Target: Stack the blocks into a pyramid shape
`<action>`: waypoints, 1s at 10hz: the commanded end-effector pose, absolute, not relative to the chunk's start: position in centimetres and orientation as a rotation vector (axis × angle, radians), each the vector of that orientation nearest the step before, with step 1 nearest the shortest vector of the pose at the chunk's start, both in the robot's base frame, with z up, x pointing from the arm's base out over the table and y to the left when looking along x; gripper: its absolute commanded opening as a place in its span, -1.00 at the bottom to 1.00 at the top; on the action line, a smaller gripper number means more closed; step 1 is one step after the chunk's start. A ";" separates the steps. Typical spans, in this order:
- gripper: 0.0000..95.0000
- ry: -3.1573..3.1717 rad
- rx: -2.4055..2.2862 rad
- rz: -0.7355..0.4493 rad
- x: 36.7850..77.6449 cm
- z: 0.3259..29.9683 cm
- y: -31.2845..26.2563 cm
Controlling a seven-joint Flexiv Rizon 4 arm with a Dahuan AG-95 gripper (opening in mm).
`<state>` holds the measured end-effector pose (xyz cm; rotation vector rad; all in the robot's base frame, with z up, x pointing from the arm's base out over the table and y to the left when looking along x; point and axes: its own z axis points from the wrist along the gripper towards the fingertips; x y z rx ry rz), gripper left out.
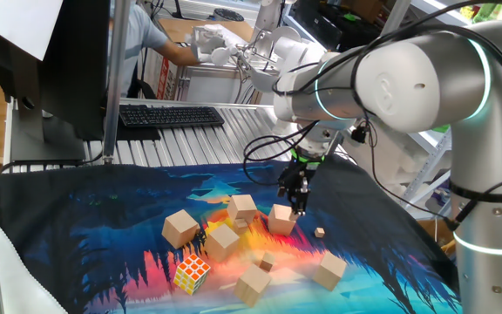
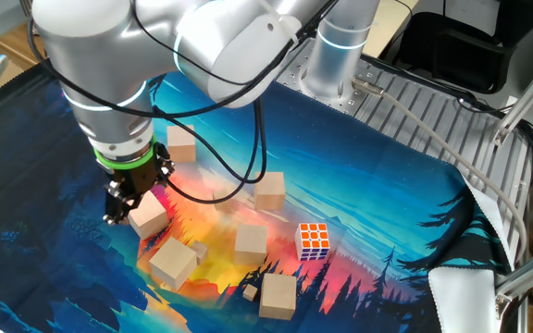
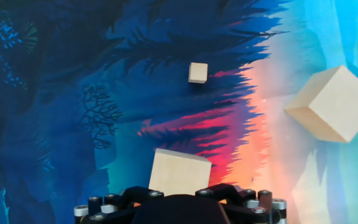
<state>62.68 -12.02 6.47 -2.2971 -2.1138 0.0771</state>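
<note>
On the colourful printed cloth [image 1: 103,235] that covers the table, six pale tan wooden cubes lie scattered and single, none resting on another. Going left to right in one fixed view, the first wooden block [image 1: 179,228] sits tilted near the cloth's middle, with a multicoloured puzzle cube [image 1: 192,273] just in front of it. Next comes a second block [image 1: 223,242], and behind it a third block [image 1: 243,208]. A fourth block [image 1: 254,284] lies nearest the front edge, with a tiny wooden cube [image 1: 267,260] close behind it. Then comes the fifth block [image 1: 281,219], directly under the black two-finger gripper [image 1: 295,206], which points straight down from the silver arm [image 1: 408,70]. Its jaws are spread wide and stand above this block's top; the fingers do not touch the wood. In the hand view the same block [image 3: 179,173] shows just ahead of the gripper body. Another tiny cube [image 1: 320,232] lies to the right, and the sixth block [image 1: 329,269] sits farthest right, well apart from the gripper. Behind the cloth a black keyboard [image 1: 171,115] rests on the ribbed metal table [image 1: 234,144].
</note>
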 end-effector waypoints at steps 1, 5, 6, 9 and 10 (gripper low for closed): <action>1.00 -2.098 -2.295 0.108 62.8 6.6 -11.3; 1.00 -2.113 -2.237 0.119 63.1 7.4 -10.4; 1.00 -2.109 -2.211 0.114 63.1 7.4 -10.4; 1.00 -2.068 -2.229 0.124 63.1 7.4 -10.4; 1.00 -2.055 -2.239 0.132 63.1 7.4 -10.4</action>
